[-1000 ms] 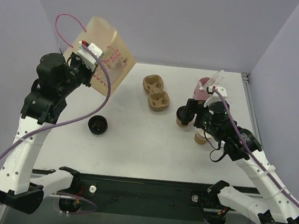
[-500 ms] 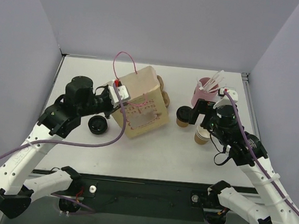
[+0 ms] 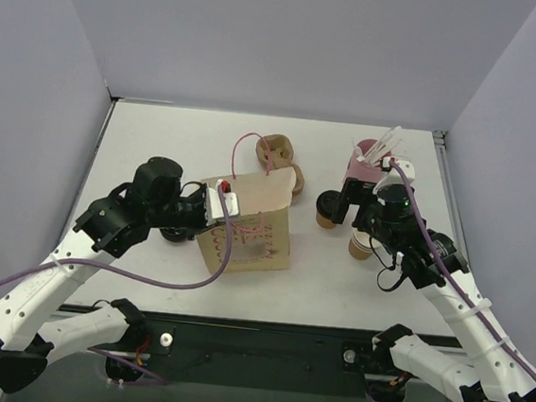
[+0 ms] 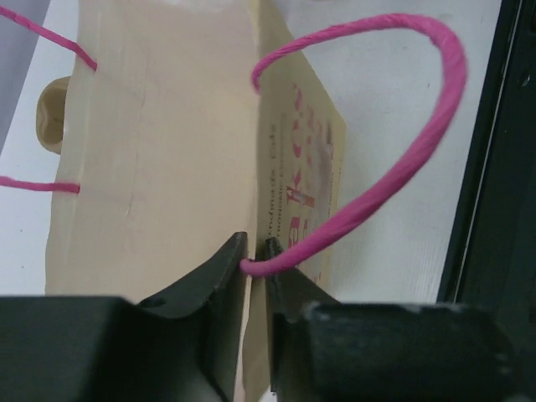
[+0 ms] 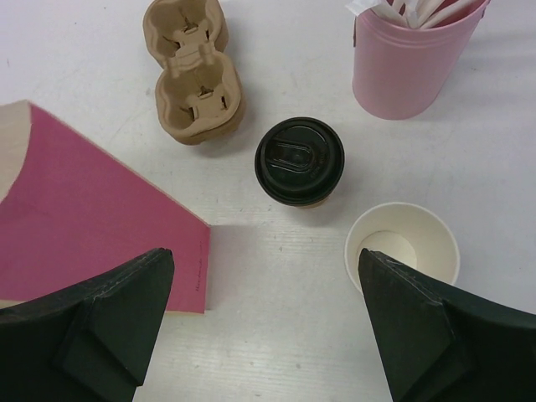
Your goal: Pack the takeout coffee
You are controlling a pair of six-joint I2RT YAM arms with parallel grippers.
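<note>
Two takeout coffee cups stand at the right: a kraft cup with a black lid point(image 5: 299, 162) point(image 3: 327, 210) and an open kraft cup with a white inside point(image 5: 402, 247) point(image 3: 361, 244). The tan paper bag point(image 3: 251, 226) point(image 4: 159, 151) stands at mid-table. My left gripper point(image 3: 218, 203) point(image 4: 255, 247) has its jaws almost together on the bag's top edge, at the root of the pink handle point(image 4: 402, 159). Hovering above the cups, my right gripper point(image 5: 266, 260) point(image 3: 345, 207) is wide open and holds nothing.
A pink cup of white sticks point(image 5: 410, 63) point(image 3: 363, 165) stands behind the coffee cups. The brown two-hole pulp tray point(image 5: 193, 79) point(image 3: 280, 151) lies behind the bag. A loose black lid point(image 3: 175, 235) lies left of the bag, partly under my left arm.
My left arm has swung the bag from the far left corner to mid-table, in front of the tray. The right gripper stays open above the cups.
</note>
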